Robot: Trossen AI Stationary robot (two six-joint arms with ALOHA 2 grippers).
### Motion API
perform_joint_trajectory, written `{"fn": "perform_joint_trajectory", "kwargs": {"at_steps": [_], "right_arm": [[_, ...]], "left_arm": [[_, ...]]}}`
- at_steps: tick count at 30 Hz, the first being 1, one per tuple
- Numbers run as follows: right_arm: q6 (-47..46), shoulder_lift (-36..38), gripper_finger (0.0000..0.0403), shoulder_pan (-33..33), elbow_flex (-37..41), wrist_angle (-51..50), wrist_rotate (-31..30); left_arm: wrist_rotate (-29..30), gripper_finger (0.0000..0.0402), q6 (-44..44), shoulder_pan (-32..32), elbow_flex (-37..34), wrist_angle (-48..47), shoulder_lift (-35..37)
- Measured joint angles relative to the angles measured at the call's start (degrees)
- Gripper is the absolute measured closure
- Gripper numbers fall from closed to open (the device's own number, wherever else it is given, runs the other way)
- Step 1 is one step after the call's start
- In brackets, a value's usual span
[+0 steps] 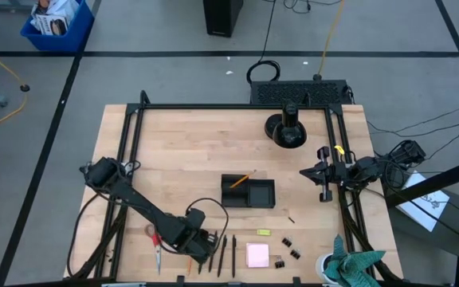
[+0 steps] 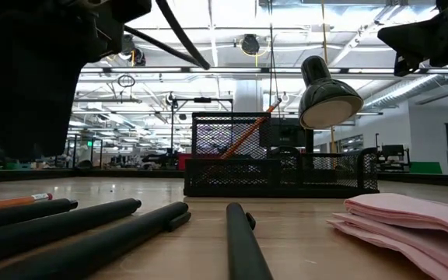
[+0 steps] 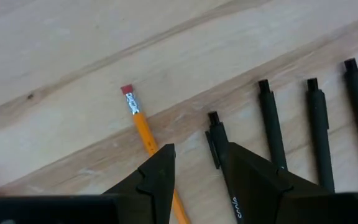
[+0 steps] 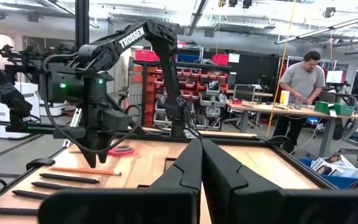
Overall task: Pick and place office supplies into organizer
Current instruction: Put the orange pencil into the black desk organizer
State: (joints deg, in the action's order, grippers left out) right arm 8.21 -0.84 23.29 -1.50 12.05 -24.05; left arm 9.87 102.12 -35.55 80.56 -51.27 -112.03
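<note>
Wrist view alone shows the left gripper (image 3: 194, 171) half open above an orange pencil (image 3: 143, 127) – pink eraser tip, beside black pens (image 3: 271, 127); right gripper (image 4: 201, 168) shut.

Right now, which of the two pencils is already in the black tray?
The pencil leaning up out of the tray, its tip sticking past the rim. The other pencil lies flat on the table beside the pens, under the left gripper.
</note>
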Motion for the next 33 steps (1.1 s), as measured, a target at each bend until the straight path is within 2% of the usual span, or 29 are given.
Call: {"fn": "perform_joint_trajectory", "kwargs": {"at_steps": [5, 11, 17, 21, 33], "right_arm": [[0.3, 0.0, 0.0403, 0.0, 0.0, 0.0, 0.0], [0.0, 0.0, 0.0403, 0.0, 0.0, 0.0, -0.1], [0.0, 0.0, 0.0403, 0.0, 0.0, -0.1, -0.1], [0.0, 0.0, 0.0403, 0.0, 0.0, -0.1, 0.0], [0.0, 0.0, 0.0403, 0.0, 0.0, -0.2, 0.0]], "left_arm": [[-0.5, 0.0254, -1.7, 0.7, 0.0, -0.8, 0.0], [-3.9, 0.0254, -1.0, 1.2, 0.0, -4.7, 0.0], [-3.8, 0.0254, -1.6, 1.2, 0.0, -4.8, 0.0], [-3.2, 0.0254, -2.0, 1.4, -1.9, -3.1, 0.0], [-5.2, 0.0254, -2.5, 1.6, -10.4, 10.0, 0.3]]}}
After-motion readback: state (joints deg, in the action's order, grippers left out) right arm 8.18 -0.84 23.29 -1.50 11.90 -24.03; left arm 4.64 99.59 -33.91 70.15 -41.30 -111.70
